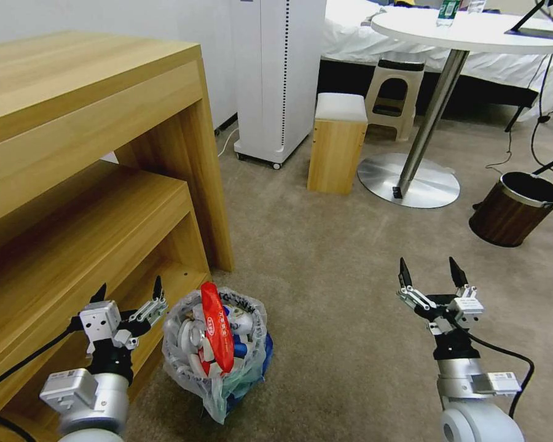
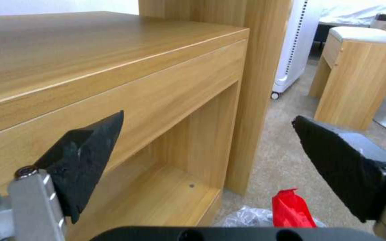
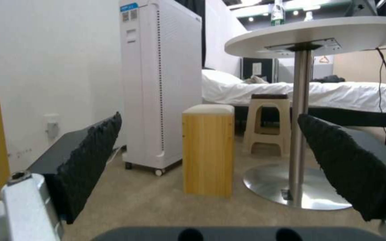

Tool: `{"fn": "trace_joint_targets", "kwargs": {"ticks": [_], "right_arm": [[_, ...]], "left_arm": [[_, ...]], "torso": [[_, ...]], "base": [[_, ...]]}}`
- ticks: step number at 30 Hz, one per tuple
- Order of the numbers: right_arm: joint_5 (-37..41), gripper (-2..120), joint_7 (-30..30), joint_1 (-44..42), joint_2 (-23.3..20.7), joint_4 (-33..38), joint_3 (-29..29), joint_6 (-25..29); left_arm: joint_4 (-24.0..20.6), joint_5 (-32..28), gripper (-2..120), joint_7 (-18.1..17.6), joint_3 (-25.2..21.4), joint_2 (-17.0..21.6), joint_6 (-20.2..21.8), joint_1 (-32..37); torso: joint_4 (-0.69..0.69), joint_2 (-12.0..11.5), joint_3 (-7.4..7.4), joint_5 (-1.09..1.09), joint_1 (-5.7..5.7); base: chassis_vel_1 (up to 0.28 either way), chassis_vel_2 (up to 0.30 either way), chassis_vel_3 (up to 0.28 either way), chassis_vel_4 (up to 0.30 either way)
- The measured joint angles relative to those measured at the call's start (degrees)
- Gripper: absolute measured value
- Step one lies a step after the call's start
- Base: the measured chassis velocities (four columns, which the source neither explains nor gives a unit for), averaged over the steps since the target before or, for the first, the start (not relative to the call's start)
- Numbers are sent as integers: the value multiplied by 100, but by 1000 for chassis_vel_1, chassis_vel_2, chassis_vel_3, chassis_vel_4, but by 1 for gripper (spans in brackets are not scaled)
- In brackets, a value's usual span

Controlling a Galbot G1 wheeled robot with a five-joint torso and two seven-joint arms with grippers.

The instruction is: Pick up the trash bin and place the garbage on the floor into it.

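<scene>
The trash bin [image 1: 261, 359] stands on the floor [image 1: 338, 258] beside the wooden shelf, its crinkly bag stuffed with garbage: a red wrapper [image 1: 216, 328] sticks up among white and blue litter. In the left wrist view the red wrapper [image 2: 291, 211] and a bit of bag [image 2: 246, 217] show low down. My left gripper [image 1: 129, 293] hovers open just left of the bin, in front of the shelf, holding nothing; its fingers [image 2: 90, 150] stand wide apart. My right gripper [image 1: 432, 273] hangs open over bare carpet well to the bin's right, its fingers [image 3: 90, 150] apart and nothing between them.
A tall wooden shelf unit [image 1: 92, 172] fills the left. Ahead stand a white appliance [image 1: 276, 73], a wooden stool [image 1: 337, 144], a plastic stool [image 1: 394, 95] and a round table on a metal base [image 1: 408, 178]. A brown bin [image 1: 515, 209] and cables lie at right.
</scene>
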Motion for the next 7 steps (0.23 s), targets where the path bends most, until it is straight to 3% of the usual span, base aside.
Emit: {"fn": "trace_joint_targets", "kwargs": {"ticks": [7], "right_arm": [[0, 100, -5, -2, -1, 5, 3, -3]], "left_arm": [[-4, 4, 100, 3, 3, -3, 0, 3]], "torso": [[0, 0, 0, 0, 0]], "base": [[0, 0, 0, 0]]}}
